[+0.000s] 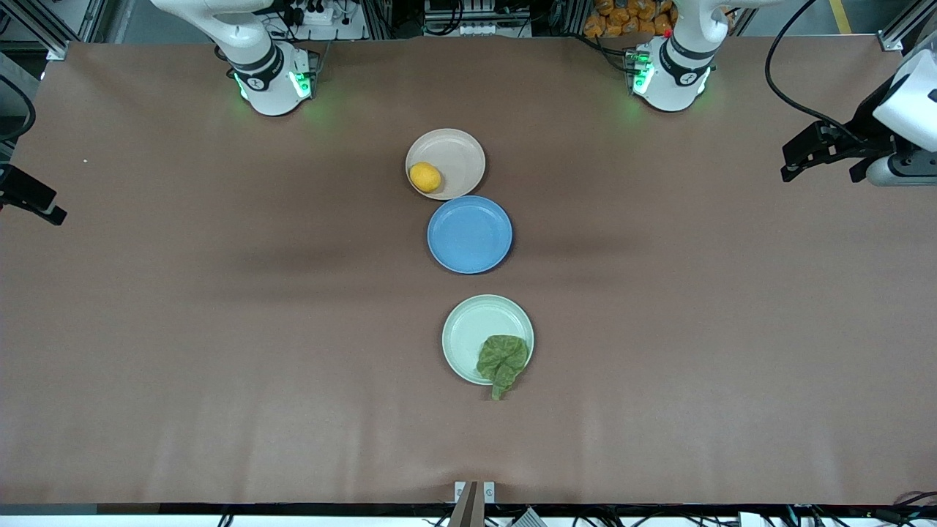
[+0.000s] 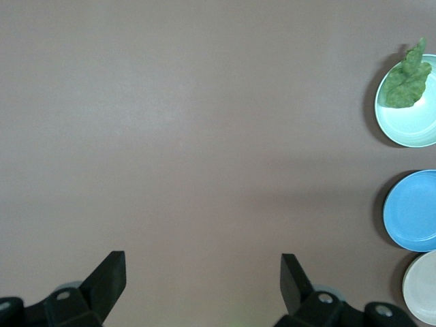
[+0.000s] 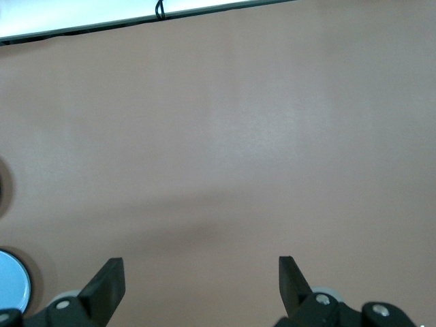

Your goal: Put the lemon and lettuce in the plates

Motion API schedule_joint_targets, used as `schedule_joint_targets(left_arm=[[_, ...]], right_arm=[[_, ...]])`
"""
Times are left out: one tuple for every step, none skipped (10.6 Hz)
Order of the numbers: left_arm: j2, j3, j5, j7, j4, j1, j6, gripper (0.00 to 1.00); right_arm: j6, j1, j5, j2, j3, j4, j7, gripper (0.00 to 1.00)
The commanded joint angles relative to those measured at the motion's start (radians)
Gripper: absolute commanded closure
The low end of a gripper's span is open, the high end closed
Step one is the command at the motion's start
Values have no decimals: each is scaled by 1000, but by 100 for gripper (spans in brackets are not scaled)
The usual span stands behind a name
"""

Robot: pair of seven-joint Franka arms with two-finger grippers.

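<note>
The yellow-orange lemon (image 1: 424, 177) lies in the beige-pink plate (image 1: 457, 150), at its rim toward the right arm's end. The crinkled green lettuce (image 1: 502, 359) lies on the mint green plate (image 1: 468, 326), its stem hanging over the rim nearest the front camera. The lettuce (image 2: 407, 80) and the mint plate (image 2: 412, 126) also show in the left wrist view. My left gripper (image 2: 203, 272) is open and empty, up over the left arm's end of the table (image 1: 820, 168). My right gripper (image 3: 201, 276) is open and empty over the right arm's end (image 1: 33, 199).
A blue plate (image 1: 469, 234) sits between the two plates, touching the beige-pink one; it holds nothing. It shows in the left wrist view (image 2: 412, 211) and at the edge of the right wrist view (image 3: 10, 279). Brown table cover (image 1: 219, 329) spreads on both sides.
</note>
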Motion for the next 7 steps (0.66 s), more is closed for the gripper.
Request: schedule_joint_targets(left_arm=[[10, 1, -11, 28, 27, 1, -24, 0], [10, 0, -11, 28, 27, 1, -24, 0], [10, -2, -13, 28, 27, 1, -24, 0], [10, -4, -11, 28, 27, 1, -24, 0], [10, -4, -13, 28, 27, 1, -24, 0], [10, -4, -13, 28, 27, 1, -24, 0], [11, -4, -13, 28, 27, 1, -24, 0]], right_arm=[[-16, -12, 21, -16, 6, 1, -14, 0], [-16, -11, 21, -16, 6, 1, -11, 0], [-19, -11, 21, -16, 6, 3, -9, 0], [-28, -11, 21, -16, 6, 3, -8, 0], [-28, -9, 19, -16, 7, 3, -5, 0], [-30, -8, 16, -16, 7, 7, -6, 0], [-37, -6, 14, -16, 7, 7, -5, 0]])
